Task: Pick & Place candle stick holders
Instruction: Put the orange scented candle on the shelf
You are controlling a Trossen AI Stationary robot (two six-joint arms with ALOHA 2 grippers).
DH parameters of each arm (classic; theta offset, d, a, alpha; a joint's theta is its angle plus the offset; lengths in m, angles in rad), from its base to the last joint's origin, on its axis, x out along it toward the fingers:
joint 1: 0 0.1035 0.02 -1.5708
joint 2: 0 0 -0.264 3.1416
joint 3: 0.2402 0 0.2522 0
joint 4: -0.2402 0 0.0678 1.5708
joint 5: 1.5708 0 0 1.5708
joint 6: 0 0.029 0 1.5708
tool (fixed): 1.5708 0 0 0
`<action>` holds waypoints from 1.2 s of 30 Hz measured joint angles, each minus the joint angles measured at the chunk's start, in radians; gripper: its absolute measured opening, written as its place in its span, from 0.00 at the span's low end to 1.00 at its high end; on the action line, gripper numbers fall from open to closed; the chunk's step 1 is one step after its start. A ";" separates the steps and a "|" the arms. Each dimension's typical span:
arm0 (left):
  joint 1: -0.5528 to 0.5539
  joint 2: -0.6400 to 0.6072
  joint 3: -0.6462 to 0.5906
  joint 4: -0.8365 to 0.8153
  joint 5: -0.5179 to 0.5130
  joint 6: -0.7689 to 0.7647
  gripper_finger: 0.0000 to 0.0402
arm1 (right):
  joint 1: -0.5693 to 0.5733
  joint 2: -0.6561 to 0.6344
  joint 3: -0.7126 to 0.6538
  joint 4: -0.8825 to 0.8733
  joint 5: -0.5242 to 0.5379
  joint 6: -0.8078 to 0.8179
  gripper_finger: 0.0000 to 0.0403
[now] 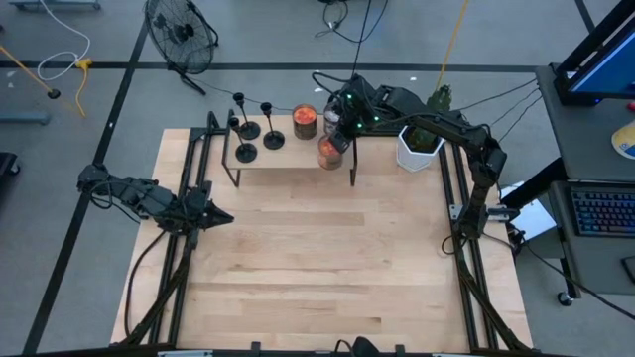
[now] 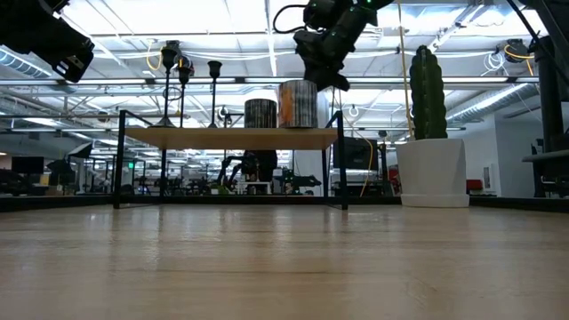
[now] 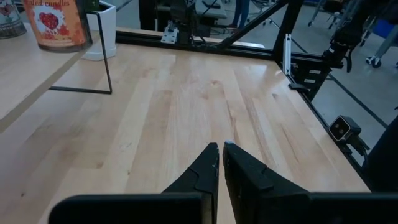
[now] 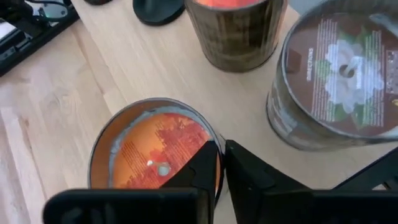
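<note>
Three black candle stick holders (image 1: 246, 152) stand on their disc bases at the left end of a wooden shelf (image 1: 288, 167) at the table's far side. To their right stand an orange candle jar (image 4: 149, 155), a second orange-filled jar (image 4: 236, 31) and a silvery lidded jar (image 4: 336, 74). My right gripper (image 4: 221, 152) slants down over the first jar's rim. Its fingers are all but shut, one over the jar's inside and one outside. My left gripper (image 3: 221, 149) hangs shut over the table's left side, holding nothing. My right gripper stands at the orange candle jar's rim (image 4: 217, 142), coming from above at a slant. The rim runs in behind the fingertips, so I cannot tell whether they touch it. The jar stands upright on the shelf.
A cactus in a white pot (image 1: 419, 149) stands right of the shelf. The shelf's thin black legs (image 3: 109, 62) reach down to the table. Bare wooden table (image 1: 317, 258) lies nearer than the shelf. Black frame rails (image 1: 466, 268) run along both side edges.
</note>
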 joint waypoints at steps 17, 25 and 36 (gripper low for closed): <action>0.000 0.000 0.000 0.000 0.000 0.003 0.07 | 0.000 0.000 0.000 0.086 0.006 -0.054 0.04; 0.000 0.000 0.000 0.000 0.000 0.003 0.07 | 0.000 0.000 0.000 0.104 0.007 -0.076 0.01; 0.000 0.000 0.000 -0.007 0.001 -0.004 0.07 | 0.021 -0.044 0.000 0.064 0.011 -0.115 0.00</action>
